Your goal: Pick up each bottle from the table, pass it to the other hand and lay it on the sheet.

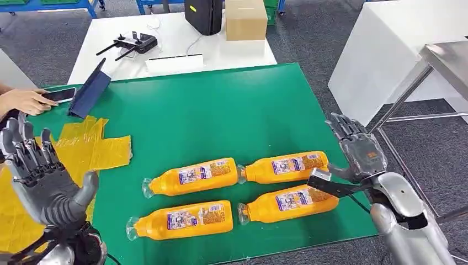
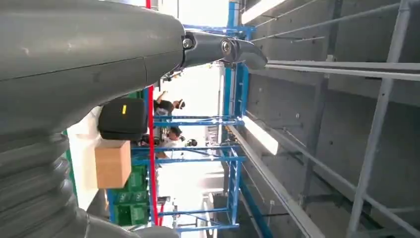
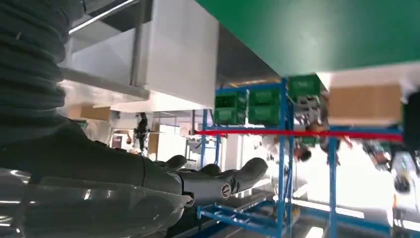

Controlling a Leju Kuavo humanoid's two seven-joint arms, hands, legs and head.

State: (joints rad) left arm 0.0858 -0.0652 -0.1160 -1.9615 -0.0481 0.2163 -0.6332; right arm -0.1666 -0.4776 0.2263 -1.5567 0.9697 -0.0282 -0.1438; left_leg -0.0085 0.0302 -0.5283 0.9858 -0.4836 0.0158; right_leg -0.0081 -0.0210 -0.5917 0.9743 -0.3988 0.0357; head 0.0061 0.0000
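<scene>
Four orange bottles (image 1: 237,190) lie in two rows on the green table (image 1: 221,110), none yet on the yellow sheet (image 1: 91,144) at the robot's left. Your right hand (image 1: 356,148) hovers empty with fingers spread, just beside the far right bottle (image 1: 284,168). Your left hand (image 1: 38,174) waits, fingers apart, above the sheet. The first pickup seems pending: lower the right hand and close around that bottle.

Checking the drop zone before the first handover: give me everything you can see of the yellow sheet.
The yellow sheet looks like thin, glossy plastic film, crinkled and uneven, with a ragged, stepped outline. It lies flat on the green table mat, on the robot's left side, and runs out of the head view at the left edge. No bottle lies on it. The left hand is raised in front of part of it, so contact there cannot be judged.
</scene>
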